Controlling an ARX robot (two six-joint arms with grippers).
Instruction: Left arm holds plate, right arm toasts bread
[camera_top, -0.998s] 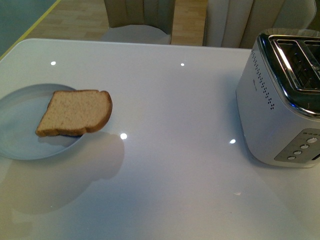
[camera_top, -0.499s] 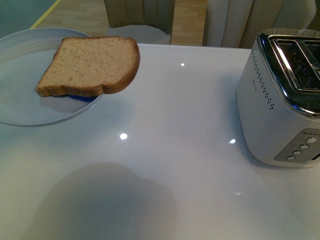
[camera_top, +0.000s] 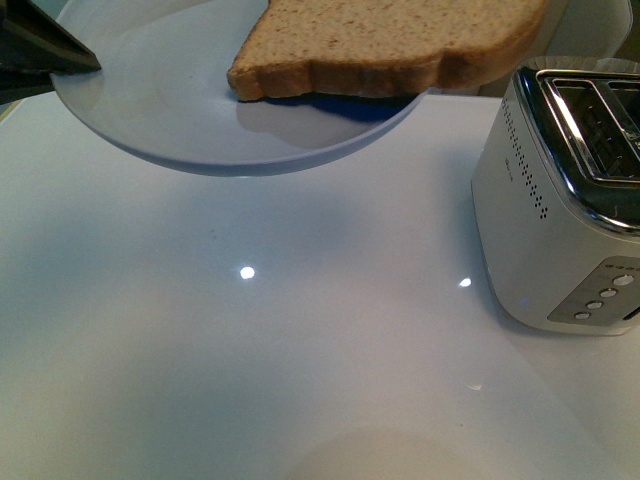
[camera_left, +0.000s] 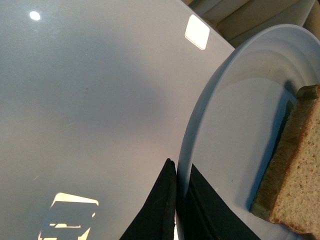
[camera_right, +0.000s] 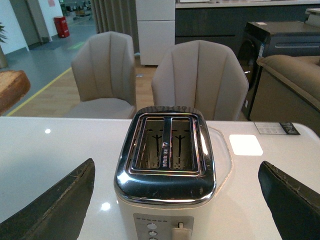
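Observation:
The pale blue-grey plate (camera_top: 200, 110) is held high above the table at the upper left of the front view. The bread (camera_top: 390, 45) lies on it, its crust overhanging the rim toward the toaster (camera_top: 565, 190). My left gripper (camera_top: 60, 55) is shut on the plate's rim; the left wrist view shows its dark fingers (camera_left: 160, 205) pinching the rim (camera_left: 210, 100) with the bread (camera_left: 295, 175) beside them. My right gripper (camera_right: 177, 200) is open, its two dark fingers on either side of the toaster (camera_right: 167, 165), whose two slots are empty. A bit of bread (camera_right: 12, 87) shows there.
The white glossy table (camera_top: 300, 350) carries the white and chrome toaster at the right edge, with buttons and a lever on its front. Two beige chairs (camera_right: 200, 80) stand behind the table.
The plate with the bread has risen and moved right toward the toaster, now filling the top of the front view. The left gripper tip has come into view.

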